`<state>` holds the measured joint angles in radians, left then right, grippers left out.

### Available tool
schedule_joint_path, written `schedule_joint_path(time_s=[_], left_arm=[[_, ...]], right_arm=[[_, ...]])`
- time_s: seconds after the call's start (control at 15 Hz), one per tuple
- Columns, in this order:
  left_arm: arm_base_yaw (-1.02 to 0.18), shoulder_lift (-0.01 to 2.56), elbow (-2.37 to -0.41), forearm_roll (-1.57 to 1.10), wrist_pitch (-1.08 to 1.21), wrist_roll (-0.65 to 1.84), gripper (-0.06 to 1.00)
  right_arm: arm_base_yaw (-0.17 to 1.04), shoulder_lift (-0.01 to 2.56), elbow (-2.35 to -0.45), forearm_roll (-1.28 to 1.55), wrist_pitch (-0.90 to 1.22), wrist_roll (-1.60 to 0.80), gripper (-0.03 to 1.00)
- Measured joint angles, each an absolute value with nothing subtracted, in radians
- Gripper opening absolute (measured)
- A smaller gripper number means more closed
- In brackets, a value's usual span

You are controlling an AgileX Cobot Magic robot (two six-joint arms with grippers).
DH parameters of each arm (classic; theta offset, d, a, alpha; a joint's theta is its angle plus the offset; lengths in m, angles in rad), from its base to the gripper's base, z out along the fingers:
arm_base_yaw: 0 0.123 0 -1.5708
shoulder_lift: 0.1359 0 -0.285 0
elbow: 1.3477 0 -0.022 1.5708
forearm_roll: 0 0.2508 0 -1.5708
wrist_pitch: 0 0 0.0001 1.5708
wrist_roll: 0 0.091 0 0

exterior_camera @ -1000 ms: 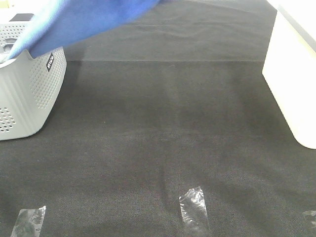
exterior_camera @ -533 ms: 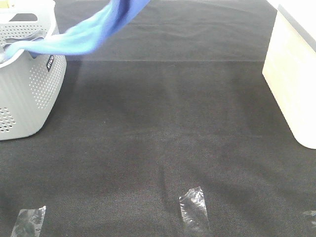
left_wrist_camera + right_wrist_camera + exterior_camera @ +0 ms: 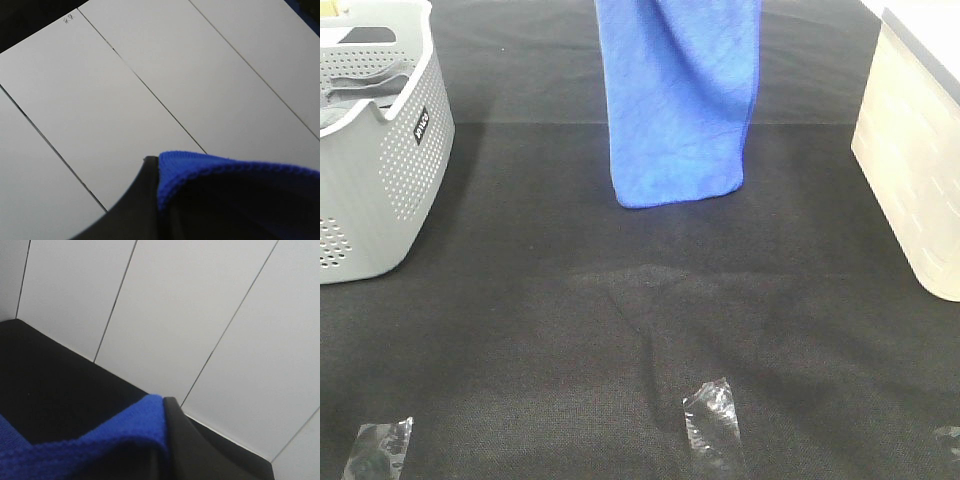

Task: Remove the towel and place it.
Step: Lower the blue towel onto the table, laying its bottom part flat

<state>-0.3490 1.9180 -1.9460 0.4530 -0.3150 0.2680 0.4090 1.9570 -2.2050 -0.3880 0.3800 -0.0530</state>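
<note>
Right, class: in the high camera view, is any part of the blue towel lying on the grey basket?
No, the towel hangs in the middle of the view, clear of the basket at the left.

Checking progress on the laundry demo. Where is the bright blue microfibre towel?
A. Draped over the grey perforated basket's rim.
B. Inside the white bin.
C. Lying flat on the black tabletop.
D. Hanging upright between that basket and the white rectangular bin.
D: the bright blue microfibre towel hangs in vertical folds from above the frame, clear of the grey perforated basket and the white rectangular bin.
</note>
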Motion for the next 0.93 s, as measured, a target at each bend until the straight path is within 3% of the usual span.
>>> schedule_joint_path(time_s=[0.33, 0.6, 0.67, 0.93], left_arm=[[-0.297, 2.07, -2.036, 0.407, -0.438, 0.272, 0.0], [-0.279, 2.282, -2.334, 0.401, -0.448, 0.272, 0.0], [-0.277, 2.373, -2.484, 0.4, -0.442, 0.273, 0.0], [-0.277, 2.505, -2.761, 0.398, -0.41, 0.274, 0.0]], right_arm=[[0.391, 2.083, -2.276, -0.394, 0.223, -0.031, 0.03], [0.313, 2.146, -2.29, -0.394, 0.033, 0.0, 0.03], [0.289, 2.163, -2.317, -0.384, -0.079, 0.0, 0.03], [0.244, 2.204, -2.405, -0.342, -0.135, 0.0, 0.03]])
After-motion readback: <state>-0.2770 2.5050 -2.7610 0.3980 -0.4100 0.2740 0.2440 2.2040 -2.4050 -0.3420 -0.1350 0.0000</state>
